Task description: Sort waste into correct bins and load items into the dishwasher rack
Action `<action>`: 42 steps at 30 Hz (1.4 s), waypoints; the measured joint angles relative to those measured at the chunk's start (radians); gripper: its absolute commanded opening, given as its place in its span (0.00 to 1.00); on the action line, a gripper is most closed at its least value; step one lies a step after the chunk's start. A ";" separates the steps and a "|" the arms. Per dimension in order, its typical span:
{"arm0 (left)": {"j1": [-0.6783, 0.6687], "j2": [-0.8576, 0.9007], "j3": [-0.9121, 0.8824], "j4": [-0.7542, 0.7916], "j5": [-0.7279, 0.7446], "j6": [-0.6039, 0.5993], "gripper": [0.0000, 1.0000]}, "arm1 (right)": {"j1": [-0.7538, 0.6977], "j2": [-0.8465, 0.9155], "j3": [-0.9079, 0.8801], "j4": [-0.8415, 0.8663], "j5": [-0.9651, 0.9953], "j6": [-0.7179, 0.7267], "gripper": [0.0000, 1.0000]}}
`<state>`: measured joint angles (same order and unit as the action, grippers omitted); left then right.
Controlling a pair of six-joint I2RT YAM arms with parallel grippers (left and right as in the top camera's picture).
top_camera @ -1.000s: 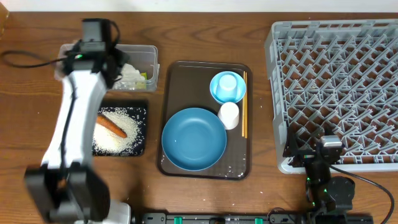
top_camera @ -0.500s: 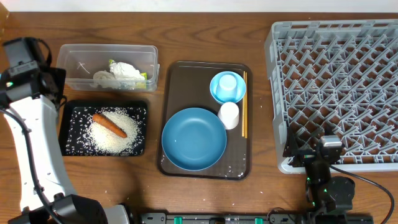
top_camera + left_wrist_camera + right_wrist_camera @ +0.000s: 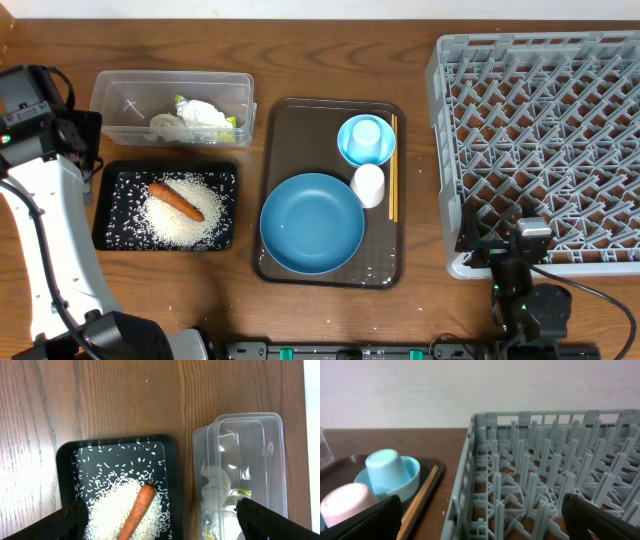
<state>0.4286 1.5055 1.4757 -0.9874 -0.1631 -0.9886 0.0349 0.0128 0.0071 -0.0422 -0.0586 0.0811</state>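
Note:
The clear tub (image 3: 130,98) holds the crumpled wrapper with its yellow-green packet (image 3: 203,116). In front of it, the black tray (image 3: 118,190) holds the carrot (image 3: 178,200) on a heap of rice (image 3: 190,225). The dark-blue dish (image 3: 312,222), light-blue bowl (image 3: 367,140), white cup (image 3: 369,185) and chopsticks (image 3: 393,170) lie on the brown tray (image 3: 330,104). The grey rack (image 3: 540,140) is at the right. My left gripper (image 3: 60,125) hovers at the table's left edge, open and empty. Its wrist view looks down on the carrot (image 3: 137,515) and tub (image 3: 250,417). My right gripper (image 3: 520,245) is open and empty by the rack's front edge.
A light-blue cup sits upside down in the bowl (image 3: 410,477), with the white cup (image 3: 345,502) and chopsticks (image 3: 420,500) beside it. The rack's near wall (image 3: 465,485) stands just before my right gripper (image 3: 482,520). A few rice grains lie on the brown tray's front.
My left arm has swung from above the clear tub to the table's left edge, uncovering the tub and black tray. The right arm has not moved.

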 measured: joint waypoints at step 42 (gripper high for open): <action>0.000 0.000 0.000 0.000 0.003 0.000 0.98 | 0.258 1.086 1.241 -0.689 -0.253 0.235 0.99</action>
<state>0.4286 1.5055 1.4757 -0.9878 -0.1596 -0.9886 0.2932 1.0992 1.2476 -0.7307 -0.3111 0.3164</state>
